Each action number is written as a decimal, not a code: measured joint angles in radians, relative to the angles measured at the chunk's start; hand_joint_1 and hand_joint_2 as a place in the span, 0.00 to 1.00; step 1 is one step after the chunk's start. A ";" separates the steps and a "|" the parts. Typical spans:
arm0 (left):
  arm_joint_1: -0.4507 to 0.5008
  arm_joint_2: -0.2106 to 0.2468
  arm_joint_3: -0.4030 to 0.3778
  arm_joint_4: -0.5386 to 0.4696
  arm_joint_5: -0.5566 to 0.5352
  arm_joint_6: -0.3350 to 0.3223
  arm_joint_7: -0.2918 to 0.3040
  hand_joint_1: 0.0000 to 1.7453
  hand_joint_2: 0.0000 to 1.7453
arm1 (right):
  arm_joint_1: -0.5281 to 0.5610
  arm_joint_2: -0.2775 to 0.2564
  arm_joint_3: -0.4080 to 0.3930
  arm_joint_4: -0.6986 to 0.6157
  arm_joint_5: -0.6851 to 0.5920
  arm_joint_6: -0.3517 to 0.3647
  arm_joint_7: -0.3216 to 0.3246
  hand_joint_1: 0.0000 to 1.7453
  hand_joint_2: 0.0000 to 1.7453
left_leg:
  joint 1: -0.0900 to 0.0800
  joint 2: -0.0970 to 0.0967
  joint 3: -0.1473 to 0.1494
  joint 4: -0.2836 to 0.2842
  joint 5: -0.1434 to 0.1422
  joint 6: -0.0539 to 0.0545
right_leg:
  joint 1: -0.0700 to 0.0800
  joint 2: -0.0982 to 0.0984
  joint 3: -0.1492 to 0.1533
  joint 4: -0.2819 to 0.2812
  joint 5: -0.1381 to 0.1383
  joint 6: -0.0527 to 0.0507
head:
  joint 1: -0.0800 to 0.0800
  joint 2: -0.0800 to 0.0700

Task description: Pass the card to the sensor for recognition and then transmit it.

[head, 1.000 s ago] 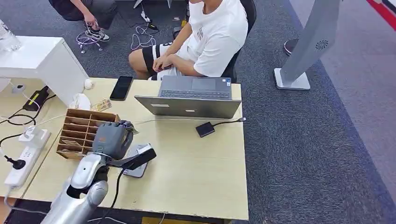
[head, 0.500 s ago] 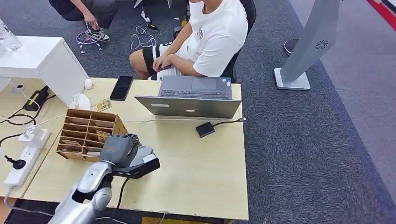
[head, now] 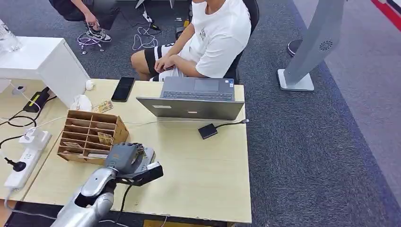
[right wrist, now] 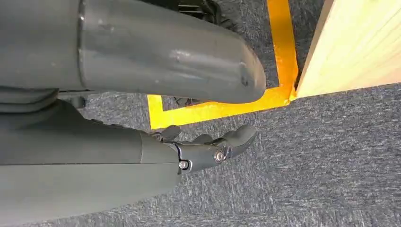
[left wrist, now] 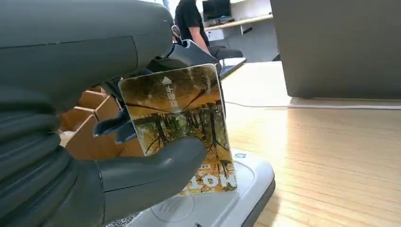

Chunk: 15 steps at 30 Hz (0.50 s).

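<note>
My left hand (head: 124, 157) hovers over the white card sensor (head: 146, 156) near the table's front left. In the left wrist view the hand (left wrist: 94, 156) pinches a card (left wrist: 182, 120) printed with yellow trees between thumb and fingers. The card's lower edge hangs just above the sensor pad (left wrist: 222, 203). A wooden card rack (head: 87, 135) with several slots stands just behind the hand, with more cards in it. My right hand (right wrist: 208, 149) hangs beside the table over grey carpet, its fingers apart and holding nothing.
A person in a white shirt (head: 213, 38) sits behind an open laptop (head: 194, 99). A black phone (head: 123, 88) and a small black box on a cable (head: 207, 130) lie on the table (head: 203, 175). A power strip (head: 21, 165) and cables lie at the left.
My left hand has come from the rack toward the table's front with the card, and now hangs over the sensor. The person has not moved.
</note>
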 joint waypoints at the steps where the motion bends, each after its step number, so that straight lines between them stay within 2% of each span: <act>1: 0.000 0.001 0.000 0.001 0.004 -0.003 0.000 1.00 1.00 | 0.000 0.000 0.000 0.000 0.000 0.000 0.001 0.00 0.00 | 0.000 0.000 0.000 0.000 0.000 0.000 | 0.000 0.000 0.000 0.000 0.000 0.000 | 0.000 0.000; 10: -0.003 0.011 -0.006 0.004 0.013 -0.004 0.000 1.00 1.00 | 0.000 0.000 -0.003 0.000 0.001 0.000 0.003 0.00 0.00 | 0.000 0.000 0.000 0.000 0.000 0.000 | 0.000 0.000 0.001 0.000 0.000 0.000 | 0.000 0.000; 12: -0.001 0.011 -0.006 0.004 0.015 0.037 -0.007 1.00 1.00 | 0.000 0.000 -0.007 0.000 0.002 0.000 0.003 0.00 0.00 | 0.000 0.000 0.000 0.000 0.000 0.000 | 0.000 0.000 0.000 0.000 0.000 0.000 | 0.000 0.000; 15: 0.006 0.002 -0.006 -0.012 -0.012 0.142 -0.013 1.00 1.00 | 0.001 0.000 -0.011 0.000 0.006 0.000 0.000 0.00 0.00 | 0.000 0.000 0.000 0.000 0.000 0.000 | 0.000 0.000 0.000 0.000 0.000 0.000 | 0.000 0.000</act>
